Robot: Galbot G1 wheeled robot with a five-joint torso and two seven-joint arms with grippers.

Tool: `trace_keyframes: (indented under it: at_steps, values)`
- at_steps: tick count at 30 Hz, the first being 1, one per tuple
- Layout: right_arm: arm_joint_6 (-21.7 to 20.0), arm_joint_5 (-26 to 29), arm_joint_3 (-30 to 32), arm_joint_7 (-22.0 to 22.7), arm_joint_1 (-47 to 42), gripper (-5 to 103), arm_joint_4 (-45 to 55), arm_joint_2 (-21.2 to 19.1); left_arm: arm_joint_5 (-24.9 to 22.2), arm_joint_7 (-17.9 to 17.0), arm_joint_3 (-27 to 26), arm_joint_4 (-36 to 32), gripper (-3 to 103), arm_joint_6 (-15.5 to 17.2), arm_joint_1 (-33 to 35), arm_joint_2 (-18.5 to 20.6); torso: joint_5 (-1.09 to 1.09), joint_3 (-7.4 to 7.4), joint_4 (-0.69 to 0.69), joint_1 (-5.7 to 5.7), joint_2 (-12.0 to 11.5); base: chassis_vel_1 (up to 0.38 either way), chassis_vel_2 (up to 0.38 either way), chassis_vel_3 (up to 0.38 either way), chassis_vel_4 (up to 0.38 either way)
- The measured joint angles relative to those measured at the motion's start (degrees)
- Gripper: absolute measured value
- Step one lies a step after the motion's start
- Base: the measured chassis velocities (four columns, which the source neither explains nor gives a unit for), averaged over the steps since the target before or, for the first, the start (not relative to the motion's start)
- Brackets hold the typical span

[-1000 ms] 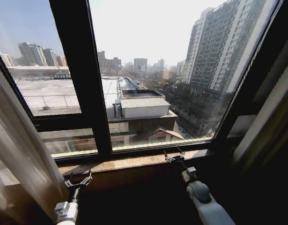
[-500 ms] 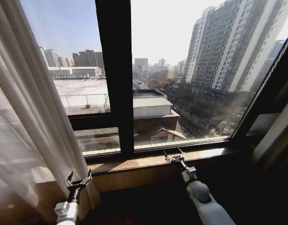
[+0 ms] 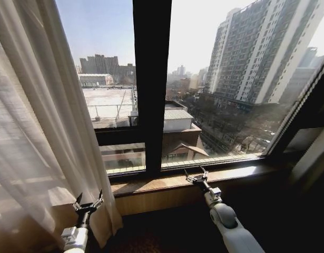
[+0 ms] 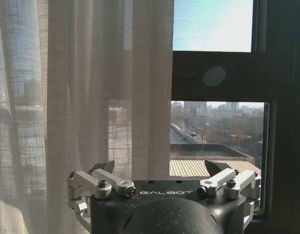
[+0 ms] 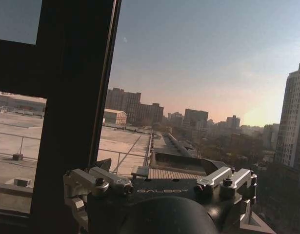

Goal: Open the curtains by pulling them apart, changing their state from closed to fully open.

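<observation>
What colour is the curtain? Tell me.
Sheer white pleated fabric curtain: white to cream, clearest in left wrist view.

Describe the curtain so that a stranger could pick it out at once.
Start at the big window with its dark upright post. Left of the post hangs the curtain, just above the left hand. It is sheer, white and pleated, unlike the dark frame.

Curtain (image 3: 40, 121) hangs left of the window post (image 3: 151, 84); left gripper (image 3: 88, 202) before it, right gripper (image 3: 197, 175) right of the post.

High-rise room: sheer curtains (image 3: 40, 121), dark-framed window (image 3: 151, 84), wooden sill (image 3: 167, 182), city rooftops below.
</observation>
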Motion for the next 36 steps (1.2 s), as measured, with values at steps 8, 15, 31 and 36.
trace_keyframes:
  at_steps: [8,15,31,36]
  values:
    - [0.0,0.0,0.0,0.0,0.0,100,0.0,0.0,0.0,0.0,0.0,0.0,100,0.0,0.0,0.0,-0.05,0.0,0.02,0.0,0.0,-0.012,-0.02,0.013,0.009]
    - [0.0,0.0,0.0,0.0,0.0,100,0.0,0.0,0.0,0.0,0.0,0.0,100,0.0,0.0,0.0,0.0,0.0,0.01,0.0,0.0,0.0,0.0,0.0,0.0]
    - [0.0,0.0,0.0,0.0,0.0,100,0.0,0.0,0.0,0.0,0.0,0.0,100,0.0,0.0,0.0,-0.01,0.0,0.01,0.0,0.0,0.0,0.0,0.0,0.0]
    - [0.0,0.0,0.0,0.0,0.0,100,0.0,0.0,0.0,0.0,0.0,0.0,100,0.0,0.0,0.0,-0.01,0.0,0.01,0.01,0.0,0.0,0.0,0.0,0.0]
